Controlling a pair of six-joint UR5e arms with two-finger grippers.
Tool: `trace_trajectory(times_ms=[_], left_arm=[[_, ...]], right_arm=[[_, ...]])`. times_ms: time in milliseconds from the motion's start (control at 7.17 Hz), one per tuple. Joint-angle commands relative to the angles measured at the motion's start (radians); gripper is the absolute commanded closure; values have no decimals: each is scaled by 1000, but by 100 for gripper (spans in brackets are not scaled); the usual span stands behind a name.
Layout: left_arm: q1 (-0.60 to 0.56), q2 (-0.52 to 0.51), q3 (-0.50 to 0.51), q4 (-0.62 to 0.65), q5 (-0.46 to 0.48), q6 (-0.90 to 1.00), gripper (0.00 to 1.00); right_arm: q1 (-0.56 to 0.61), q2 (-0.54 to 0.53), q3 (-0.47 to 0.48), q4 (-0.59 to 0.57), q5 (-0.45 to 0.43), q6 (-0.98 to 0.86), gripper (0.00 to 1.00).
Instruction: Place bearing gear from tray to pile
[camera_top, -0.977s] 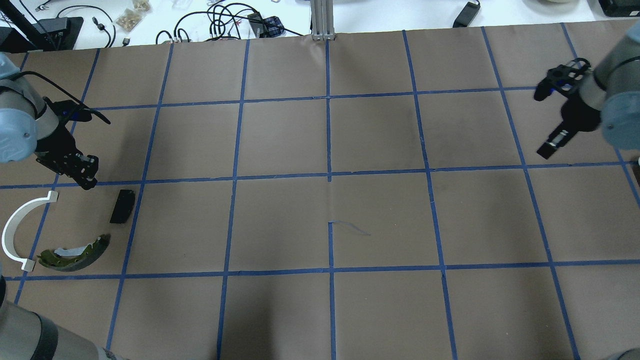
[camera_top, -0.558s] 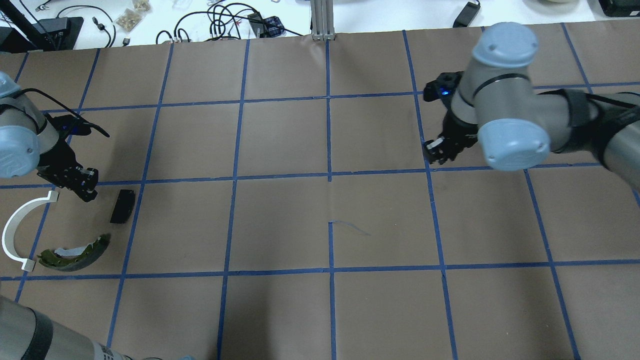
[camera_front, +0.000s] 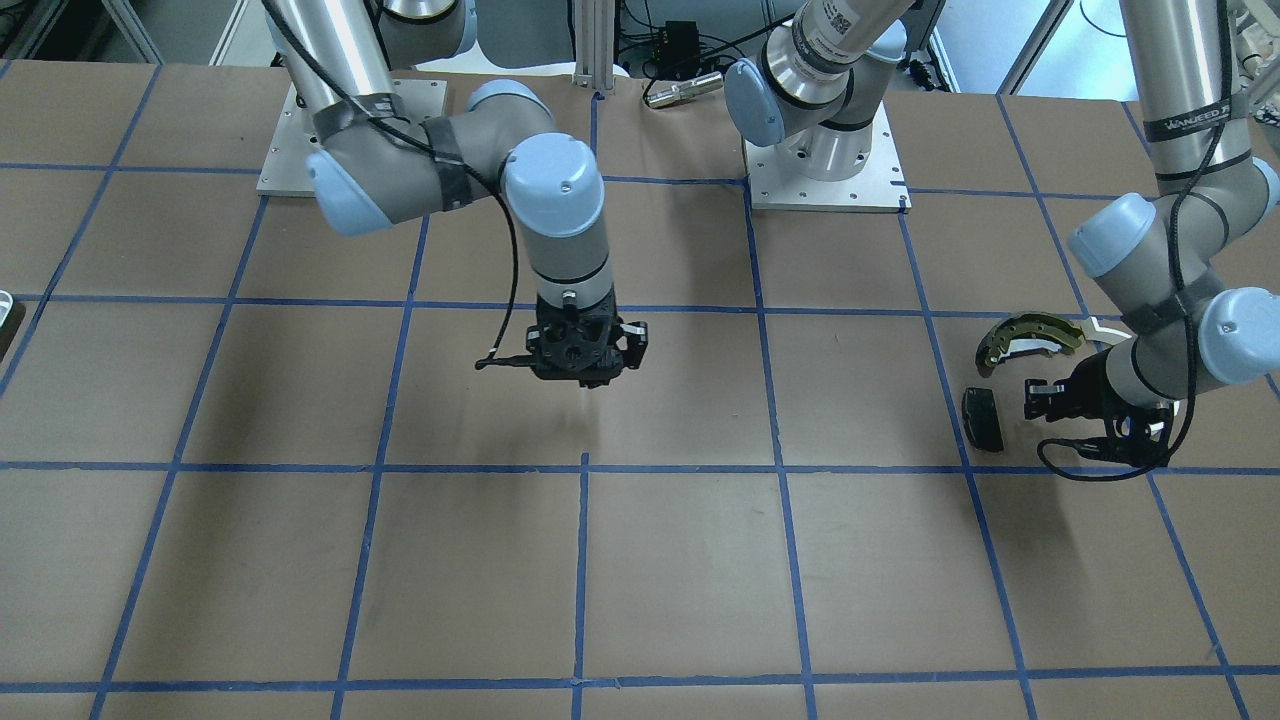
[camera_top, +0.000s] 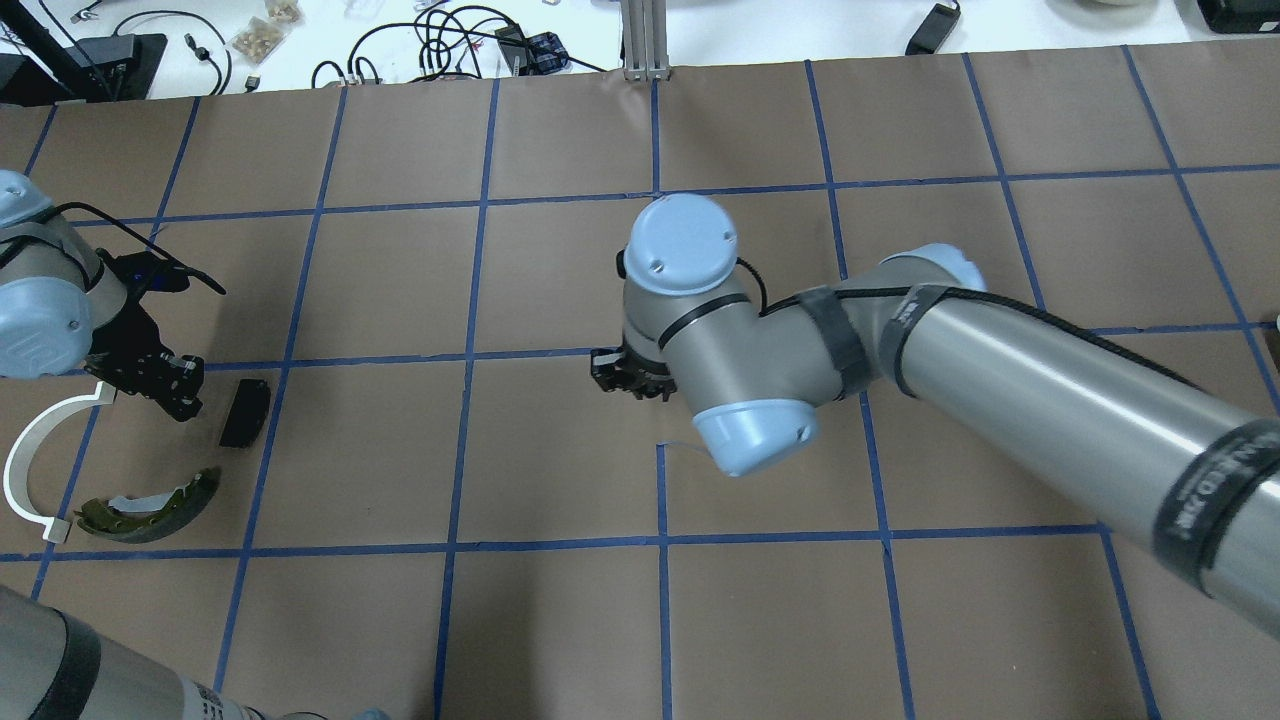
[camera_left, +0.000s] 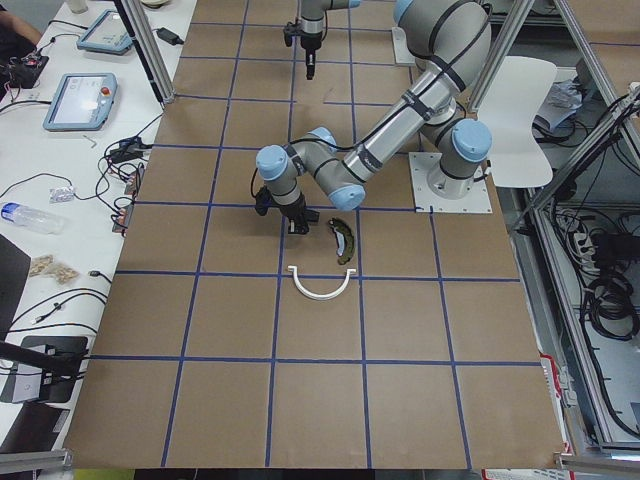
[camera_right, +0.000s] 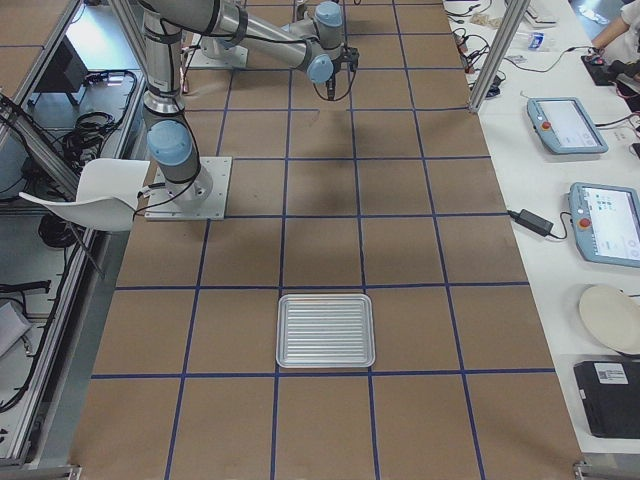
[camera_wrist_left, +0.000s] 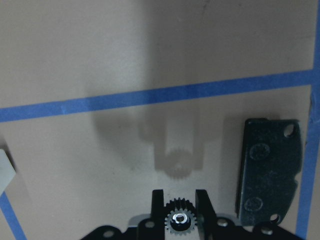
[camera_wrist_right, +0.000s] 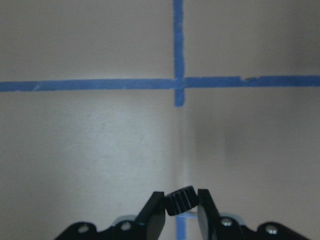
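Observation:
My left gripper (camera_wrist_left: 179, 210) is shut on a bearing gear (camera_wrist_left: 179, 220), a tiny black toothed ring with a silvery centre, and holds it just above the paper beside the black pad (camera_wrist_left: 270, 170). In the overhead view this gripper (camera_top: 180, 395) hovers by the pile: the black pad (camera_top: 244, 412), the white arc (camera_top: 30, 470) and the olive brake shoe (camera_top: 150, 505). My right gripper (camera_wrist_right: 181, 212) is shut on a second small black gear (camera_wrist_right: 181, 200) over the table's middle (camera_top: 625, 378). The tray (camera_right: 326, 330) lies far off on the right side.
The table is brown paper with a blue tape grid (camera_top: 660, 350). The right arm's long forearm (camera_top: 1050, 400) crosses the right half of the table. Cables and small items (camera_top: 440, 40) lie beyond the far edge. A sliver of the tray shows at the front view's left edge (camera_front: 5, 310).
My right arm has swept from the far right to the table's middle. My left gripper has shifted slightly nearer the black pad and the white arc.

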Motion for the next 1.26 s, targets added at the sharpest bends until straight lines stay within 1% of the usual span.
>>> trace_trajectory(times_ms=[0,140,279,419,558,698,837,977,1116], left_arm=[[0,-5,-2,1,-1,-3,71],[0,-5,-2,2,2,0,57],[0,-5,-2,2,2,0,36],[0,-2,1,2,2,0,17],[-9,17,4,-1,-3,-7,0],[-24,28,12,-7,-6,-17,0],[-53,46,25,-10,-86,-32,0],[-115,65,56,-36,-93,-111,0],[-218,92,77,-63,-96,-255,0]], right_arm=[[85,87,-63,-70,1,190,80],[111,111,-85,-67,0,209,53],[111,115,-84,-73,0,215,1],[107,108,-93,-67,0,206,0],[70,98,-111,-35,-2,147,0],[-7,66,-146,97,-5,-7,0],[-93,-13,-163,217,-3,-157,0],[-182,-90,-163,329,-20,-346,0],[-280,-158,-163,420,-44,-510,0]])
